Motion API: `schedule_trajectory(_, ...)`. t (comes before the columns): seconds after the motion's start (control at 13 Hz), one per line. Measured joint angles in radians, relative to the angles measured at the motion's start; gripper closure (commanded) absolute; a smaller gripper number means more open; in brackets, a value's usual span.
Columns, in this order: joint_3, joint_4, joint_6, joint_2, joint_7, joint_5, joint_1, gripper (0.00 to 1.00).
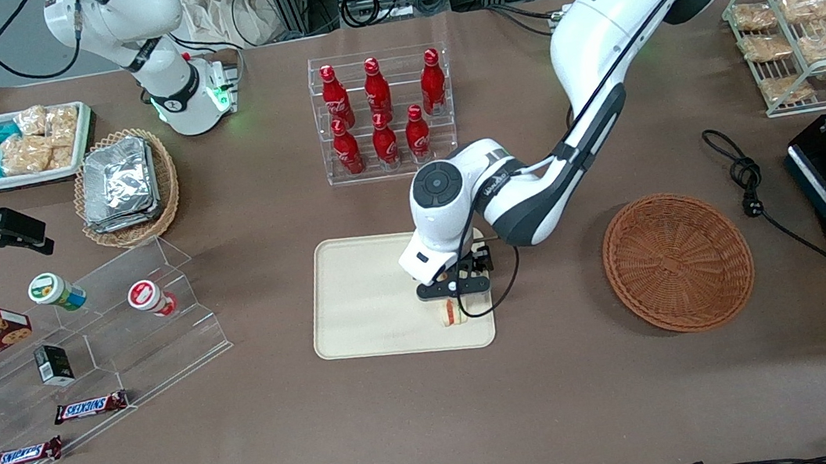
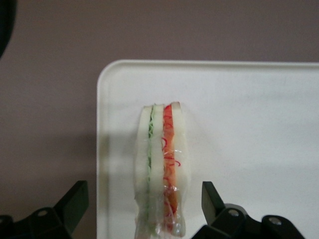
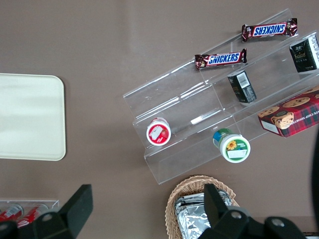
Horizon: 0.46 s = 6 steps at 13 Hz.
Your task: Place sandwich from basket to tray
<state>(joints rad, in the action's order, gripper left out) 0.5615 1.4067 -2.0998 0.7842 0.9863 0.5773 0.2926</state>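
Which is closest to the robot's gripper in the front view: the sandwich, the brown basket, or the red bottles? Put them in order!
Gripper, fingers open, is over the tray.
1. Sandwich, on the tray under it.
2. Red bottles, farther from the camera.
3. Basket, toward the working arm's end; nearly ties with the bottles.

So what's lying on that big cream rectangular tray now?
On the cream tray stands only the triangular white-bread sandwich, on edge near one corner. The open gripper is above it without touching and hides part of it from the front.

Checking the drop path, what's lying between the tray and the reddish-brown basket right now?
Only bare brown tabletop, as the front view shows, between the tray and the basket. The claw hangs open over the tray, above the sandwich.
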Motion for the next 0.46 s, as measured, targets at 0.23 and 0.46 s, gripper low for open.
schedule_trajectory(0.23, 0.0, -0.009, 0.065, -0.114, -0.018, -0.064, -0.041, 0.0)
schedule_trajectory(0.46, -0.001, -0.007, 0.159, -0.23, -0.137, -0.176, -0.127, 0.0)
